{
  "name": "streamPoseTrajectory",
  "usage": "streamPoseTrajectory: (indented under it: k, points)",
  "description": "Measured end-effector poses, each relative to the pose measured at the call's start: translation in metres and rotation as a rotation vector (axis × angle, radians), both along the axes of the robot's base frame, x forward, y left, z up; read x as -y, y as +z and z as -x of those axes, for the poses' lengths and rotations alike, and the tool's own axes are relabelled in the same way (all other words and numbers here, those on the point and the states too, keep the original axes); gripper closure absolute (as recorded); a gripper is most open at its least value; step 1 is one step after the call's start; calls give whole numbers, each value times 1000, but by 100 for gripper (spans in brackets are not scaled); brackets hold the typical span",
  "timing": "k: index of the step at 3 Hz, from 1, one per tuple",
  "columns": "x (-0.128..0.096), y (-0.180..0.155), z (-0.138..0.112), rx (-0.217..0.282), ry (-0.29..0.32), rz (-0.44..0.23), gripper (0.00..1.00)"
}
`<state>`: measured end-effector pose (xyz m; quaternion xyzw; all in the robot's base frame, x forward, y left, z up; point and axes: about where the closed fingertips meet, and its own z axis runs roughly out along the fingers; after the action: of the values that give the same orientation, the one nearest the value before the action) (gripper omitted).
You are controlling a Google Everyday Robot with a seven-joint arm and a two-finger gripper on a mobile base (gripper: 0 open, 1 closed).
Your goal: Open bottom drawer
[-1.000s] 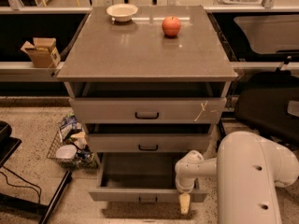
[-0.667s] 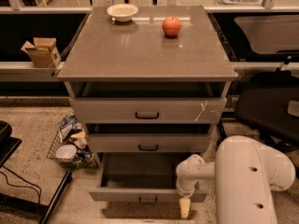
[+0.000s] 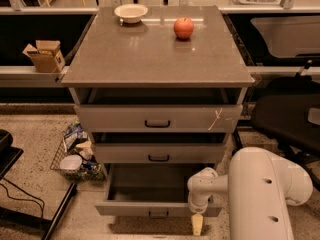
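gripper [image 3: 197, 224] pointed down at the floor, how far open can't be told, bottom drawer [image 3: 150, 190] pulled out just behind and left of it, both pretty much unchanged from a second ago

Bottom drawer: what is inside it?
The bottom drawer shows only a bare grey floor. Its back part is hidden under the middle drawer, and the gripper, at its front right edge, covers that corner.

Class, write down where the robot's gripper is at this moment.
In the camera view, the gripper sits low, right of centre, at the front panel of the pulled-out bottom drawer, to the right of its black handle.
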<state>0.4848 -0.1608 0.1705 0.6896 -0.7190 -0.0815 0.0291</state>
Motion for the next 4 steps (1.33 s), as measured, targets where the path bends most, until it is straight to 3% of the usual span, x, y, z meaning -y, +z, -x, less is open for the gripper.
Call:
streamPoseTrajectory:
  k: [1, 3, 4]
  points:
    - [1, -13, 35, -90, -24, -4, 18]
    - [2, -3, 59, -131, -39, 6, 64]
    - [2, -3, 58, -131, -39, 6, 88]
